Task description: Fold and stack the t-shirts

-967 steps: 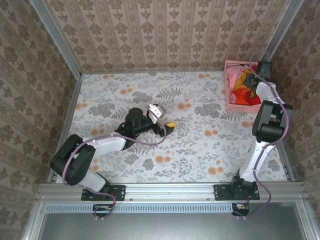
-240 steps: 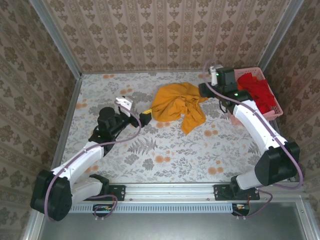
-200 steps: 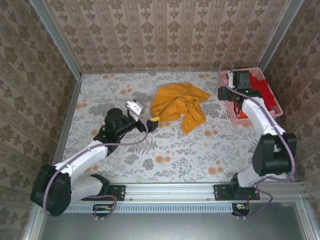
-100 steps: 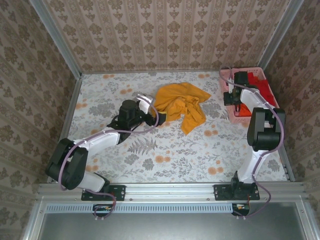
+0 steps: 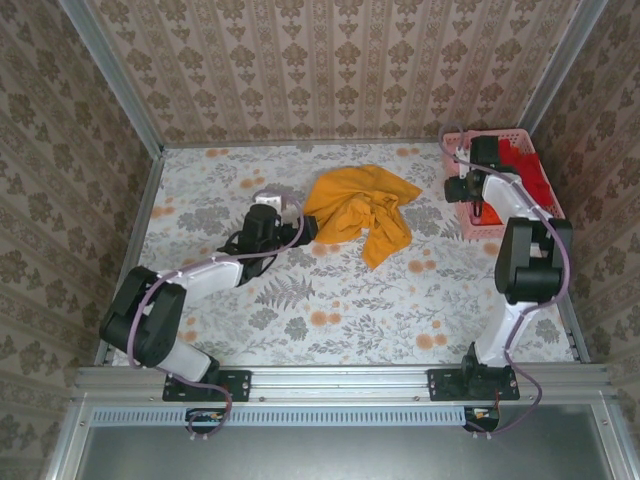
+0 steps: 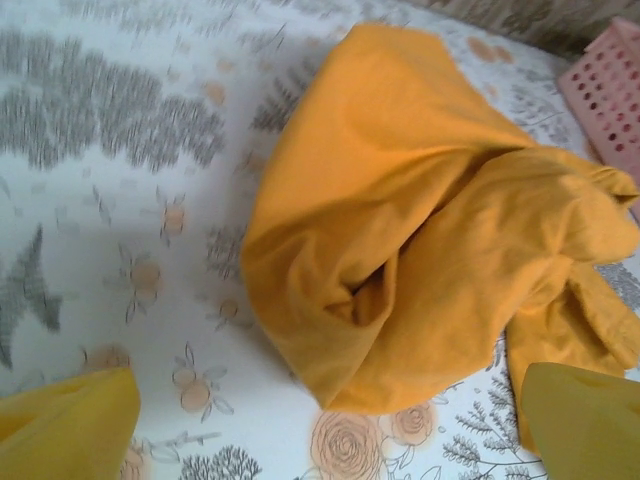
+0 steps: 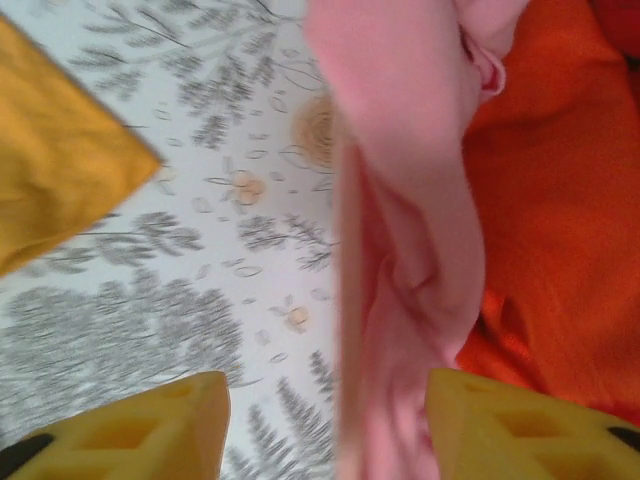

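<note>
Worktop with a floral print, seen from above, is carrying a crumpled orange-yellow t-shirt just beyond its centre, toward 12 o'clock. The left tool is sitting at that garment's 9 o'clock edge. The right tool is hanging at the 9 o'clock wall of the pink basket in the 2 o'clock corner, where a red t-shirt is lying.

The left wrist view is giving texture that the overhead view is lacking. The soft cotton is bunching into deep rounded folds around one hollow pocket, and the basket's lattice of small holes is showing at 2 o'clock. The left yellow fingers are standing wide apart, low over the print, with the garment's near edge ahead of them. Whether either one is touching cloth cannot be told.

The right wrist view is revealing the basket's other contents. A pink t-shirt is draping in a long limp fold, and an orange t-shirt is lying beside it at 3 o'clock. The right yellow fingers are standing apart, with the pink fold hanging between them, unclamped.
</note>
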`<move>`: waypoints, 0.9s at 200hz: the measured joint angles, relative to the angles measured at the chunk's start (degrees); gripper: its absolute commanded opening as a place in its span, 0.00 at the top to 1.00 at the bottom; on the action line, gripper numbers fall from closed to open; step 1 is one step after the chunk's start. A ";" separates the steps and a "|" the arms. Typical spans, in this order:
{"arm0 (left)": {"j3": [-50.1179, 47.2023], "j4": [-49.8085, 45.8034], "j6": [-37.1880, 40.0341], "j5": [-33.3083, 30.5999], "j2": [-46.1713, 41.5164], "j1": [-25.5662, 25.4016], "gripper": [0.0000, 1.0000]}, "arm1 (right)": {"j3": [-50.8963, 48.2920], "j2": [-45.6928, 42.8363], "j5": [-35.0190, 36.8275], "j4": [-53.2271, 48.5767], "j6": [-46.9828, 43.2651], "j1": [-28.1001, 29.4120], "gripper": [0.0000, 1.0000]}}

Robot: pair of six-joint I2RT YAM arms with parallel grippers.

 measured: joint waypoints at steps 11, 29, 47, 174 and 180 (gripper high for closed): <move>-0.24 0.63 -3.13 -0.02 1.95 0.00 0.01 | -2.14 -4.07 0.59 0.68 0.59 2.38 0.28; -0.07 1.81 -7.15 -0.04 5.46 0.02 0.06 | -4.79 -10.12 1.70 1.88 1.57 8.07 0.24; 1.38 2.51 -10.12 0.00 9.20 0.22 0.13 | -7.32 -14.49 1.64 3.28 3.50 14.08 0.24; 10.16 5.16 -18.84 0.59 19.61 0.22 1.00 | -21.16 -6.16 -4.13 11.63 26.75 23.28 0.76; 10.05 5.01 -18.71 0.22 18.95 0.22 1.00 | -20.96 -5.29 -3.93 11.72 27.06 22.95 0.83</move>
